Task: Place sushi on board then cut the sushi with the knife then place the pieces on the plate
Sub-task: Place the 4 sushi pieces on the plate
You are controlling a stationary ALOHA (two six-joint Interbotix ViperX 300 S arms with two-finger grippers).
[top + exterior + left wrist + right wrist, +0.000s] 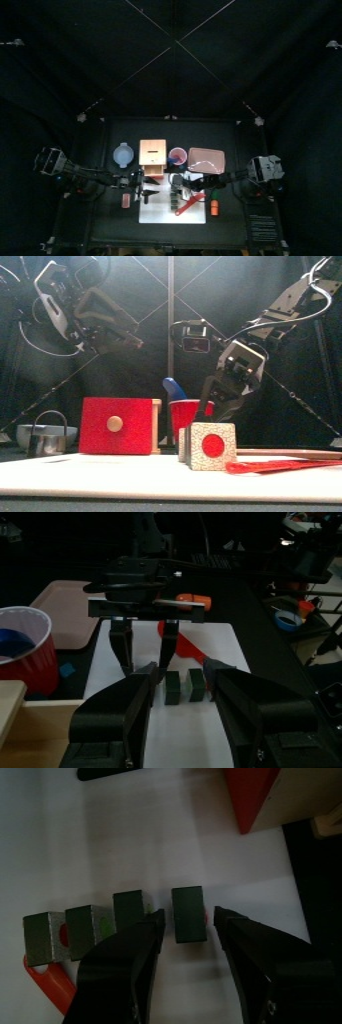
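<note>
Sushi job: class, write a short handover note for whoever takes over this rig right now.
Left end effector: open, raised, aimed toward the sushi pieces, holding nothing.
Right end effector: open, lined up over the end piece, not gripping it.
Things: four pieces sit in a row on the white board. The red knife lies on the board beside them. The pink plate is behind the board, with no piece seen on it.
Done: sushi on board and cut.
Left: move the pieces to the plate, probably starting with the end piece.

sushi roll [210, 446]: rear pieces hidden behind front piece | red knife [283, 466]: cut off at edge
</note>
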